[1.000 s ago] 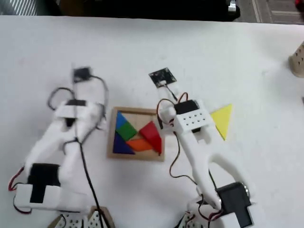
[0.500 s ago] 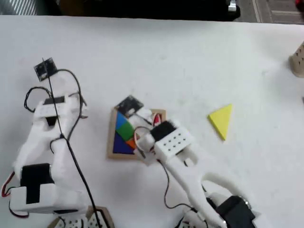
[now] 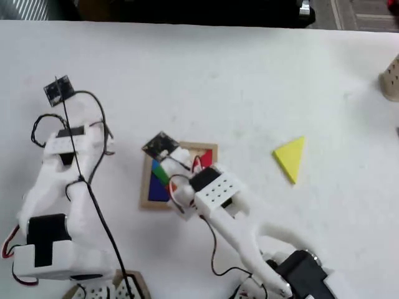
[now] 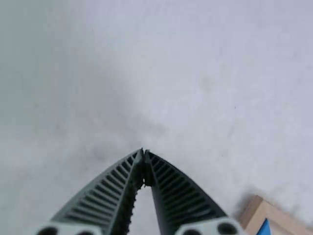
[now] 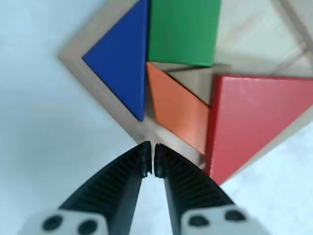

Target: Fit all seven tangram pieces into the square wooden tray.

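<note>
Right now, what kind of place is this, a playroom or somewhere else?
Probably a robot lab or workshop bench, not a playroom. A left arm and a right arm with loose wires stand on a plain white table, with a square wooden tray of tangram pieces between them.

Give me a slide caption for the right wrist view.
Right gripper, jaws shut, over the wooden tray rim, by blue triangle, green piece, orange piece, red triangle.

- White left arm (image 3: pixel 59 180), black motor blocks, black and red cables.
- White right arm (image 3: pixel 246 233), plate dotted with holes.
- Dark ribbed left gripper (image 4: pixel 143 154) and right gripper (image 5: pixel 150 148), screwed white bases.
</note>
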Robot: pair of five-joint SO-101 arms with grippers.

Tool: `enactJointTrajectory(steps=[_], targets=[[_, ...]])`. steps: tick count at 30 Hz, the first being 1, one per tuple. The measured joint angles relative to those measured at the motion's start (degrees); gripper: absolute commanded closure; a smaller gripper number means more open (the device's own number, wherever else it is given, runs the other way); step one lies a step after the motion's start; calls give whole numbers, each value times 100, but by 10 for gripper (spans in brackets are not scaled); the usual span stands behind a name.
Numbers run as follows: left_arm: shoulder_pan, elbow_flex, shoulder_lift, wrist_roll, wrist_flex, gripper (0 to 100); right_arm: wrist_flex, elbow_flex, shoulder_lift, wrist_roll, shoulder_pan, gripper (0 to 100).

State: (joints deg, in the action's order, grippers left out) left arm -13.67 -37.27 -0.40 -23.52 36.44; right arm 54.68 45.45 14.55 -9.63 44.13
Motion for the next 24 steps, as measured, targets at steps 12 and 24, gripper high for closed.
enactJointTrajectory(steps=[12, 24], targets=[[0, 0, 0, 0, 0, 978, -633, 26, -53, 35, -281, 981], [0, 0, 0, 0, 0, 978, -844, 316, -53, -123, -290, 981]])
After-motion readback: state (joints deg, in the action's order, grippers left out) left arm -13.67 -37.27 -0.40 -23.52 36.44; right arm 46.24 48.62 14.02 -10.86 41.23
